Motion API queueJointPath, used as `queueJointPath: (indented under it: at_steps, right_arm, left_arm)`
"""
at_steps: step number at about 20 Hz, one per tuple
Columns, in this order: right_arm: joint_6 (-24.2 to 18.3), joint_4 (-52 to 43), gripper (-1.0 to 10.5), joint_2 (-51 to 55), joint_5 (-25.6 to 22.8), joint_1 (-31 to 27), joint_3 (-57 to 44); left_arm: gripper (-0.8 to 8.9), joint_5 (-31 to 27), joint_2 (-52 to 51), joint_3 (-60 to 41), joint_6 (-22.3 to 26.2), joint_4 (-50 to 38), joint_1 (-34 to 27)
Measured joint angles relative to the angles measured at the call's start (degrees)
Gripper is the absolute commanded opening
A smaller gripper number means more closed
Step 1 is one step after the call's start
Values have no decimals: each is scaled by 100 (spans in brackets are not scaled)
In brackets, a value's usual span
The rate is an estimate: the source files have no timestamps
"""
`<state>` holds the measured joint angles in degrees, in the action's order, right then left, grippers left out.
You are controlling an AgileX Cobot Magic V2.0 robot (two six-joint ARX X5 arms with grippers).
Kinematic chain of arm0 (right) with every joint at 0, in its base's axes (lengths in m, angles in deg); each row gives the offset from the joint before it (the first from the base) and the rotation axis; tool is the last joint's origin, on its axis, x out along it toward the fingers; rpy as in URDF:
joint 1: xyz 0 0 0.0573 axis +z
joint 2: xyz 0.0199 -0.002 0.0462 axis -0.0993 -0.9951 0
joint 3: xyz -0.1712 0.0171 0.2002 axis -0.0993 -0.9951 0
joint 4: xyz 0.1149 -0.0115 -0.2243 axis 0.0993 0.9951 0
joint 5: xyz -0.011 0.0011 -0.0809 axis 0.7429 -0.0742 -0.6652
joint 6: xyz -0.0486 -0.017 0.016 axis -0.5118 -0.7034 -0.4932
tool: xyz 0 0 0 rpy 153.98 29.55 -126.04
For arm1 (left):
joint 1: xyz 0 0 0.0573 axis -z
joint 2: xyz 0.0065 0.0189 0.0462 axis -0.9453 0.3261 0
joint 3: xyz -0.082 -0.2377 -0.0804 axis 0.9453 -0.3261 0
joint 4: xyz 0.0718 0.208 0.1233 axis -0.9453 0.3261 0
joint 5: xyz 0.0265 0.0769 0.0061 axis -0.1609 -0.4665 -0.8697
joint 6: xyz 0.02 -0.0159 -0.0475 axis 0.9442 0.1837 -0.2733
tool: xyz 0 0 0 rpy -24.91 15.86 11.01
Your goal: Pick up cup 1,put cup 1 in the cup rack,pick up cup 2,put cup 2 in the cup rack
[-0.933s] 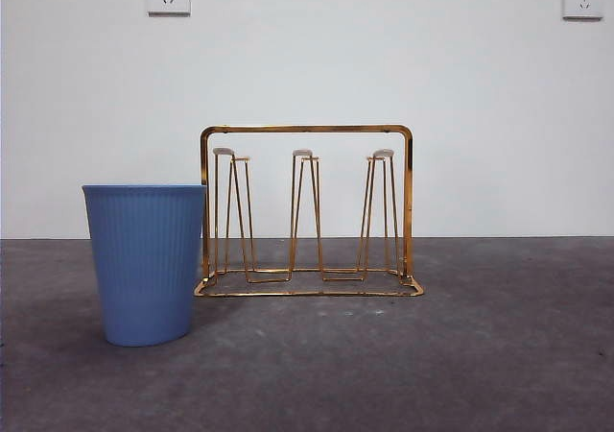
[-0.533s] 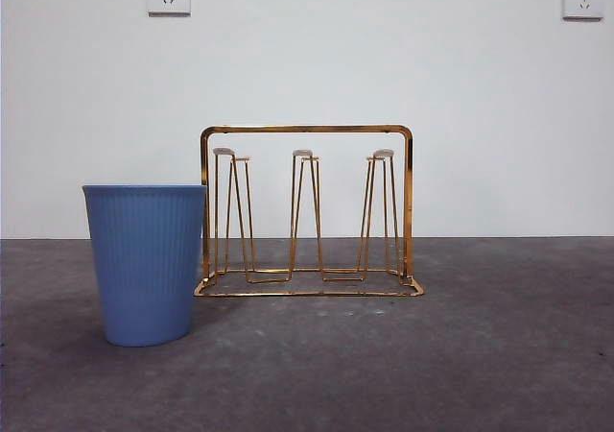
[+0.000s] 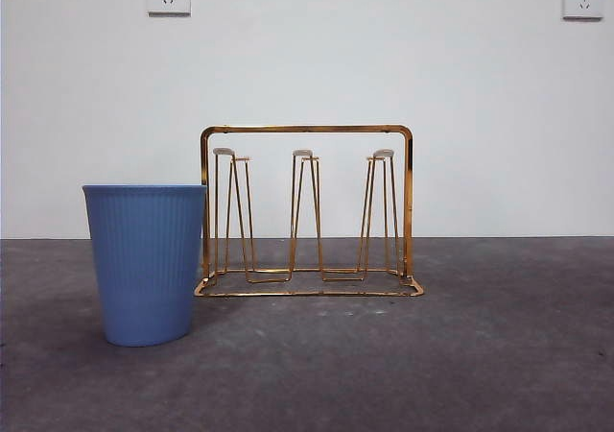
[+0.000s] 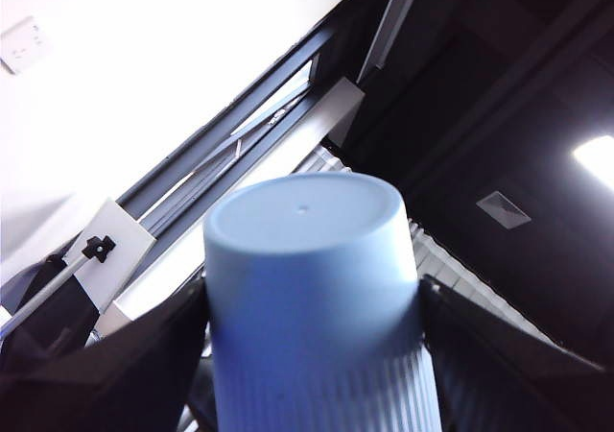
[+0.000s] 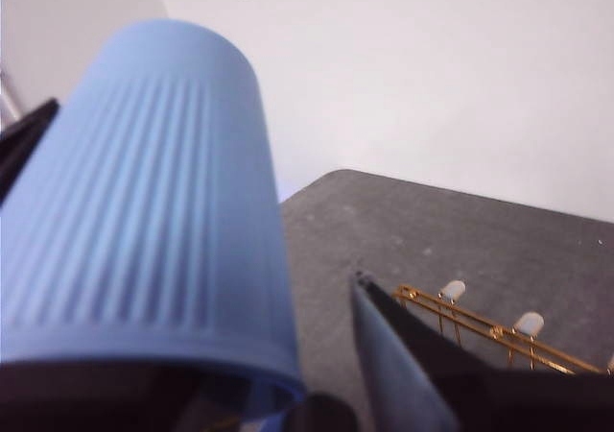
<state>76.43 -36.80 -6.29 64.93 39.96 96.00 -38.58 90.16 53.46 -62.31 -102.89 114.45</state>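
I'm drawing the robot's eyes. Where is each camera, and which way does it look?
Front: at table height, looking level at the standing blue cup and gold cup rack; no arm shows.
Left wrist: on that arm, aimed at the ceiling; left gripper clamps a second blue cup.
Right wrist: on that arm, looking down; right gripper empty, second blue cup in view.
Shared: front and right wrist see the rack.

both grippers raised above the table, left gripper (image 4: 312, 355) clamping something, right gripper (image 5: 192, 355) empty.
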Motion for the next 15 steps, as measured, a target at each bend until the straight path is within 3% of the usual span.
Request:
queueJointPath:
  at_steps: [7, 15]
  right_arm:
    - [-92, 629, 198, 284, -168, -11, -2]
    - [-389, 2302, 195, 962, -1080, -13, -2]
  left_arm:
    - [-8, 39, -4, 2, 192, 168, -153]
    - [-7, -50, -4, 2, 1027, 1126, -197]
